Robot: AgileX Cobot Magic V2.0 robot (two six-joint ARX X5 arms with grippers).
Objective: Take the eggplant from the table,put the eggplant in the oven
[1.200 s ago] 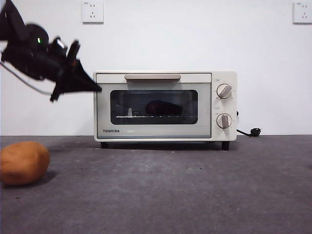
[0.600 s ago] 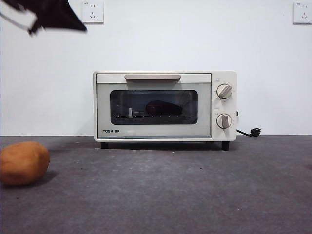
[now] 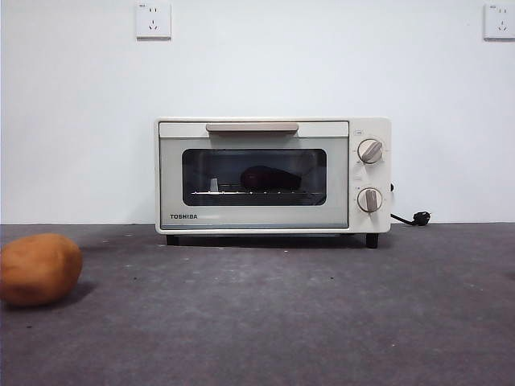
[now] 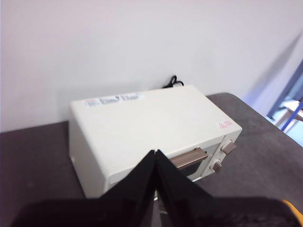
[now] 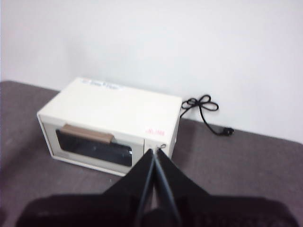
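Purple eggplant (image 3: 270,178) is lying on the rack behind the oven (image 3: 272,175) door, shut at the bench's back edge, while both end effectors, closed and empty, are hanging clear after one left the front view, suggesting completion.

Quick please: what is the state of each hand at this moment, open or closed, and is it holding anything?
Left hand: closed, holding nothing, raised above the oven.
Right hand: closed, holding nothing, raised facing the oven.

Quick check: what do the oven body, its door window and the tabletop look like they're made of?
Oven body: likely painted metal, smooth cream satin sheen. Door window: dark glass, since the eggplant shows through. Table: matte dark grey, felt-like, faintly mottled.
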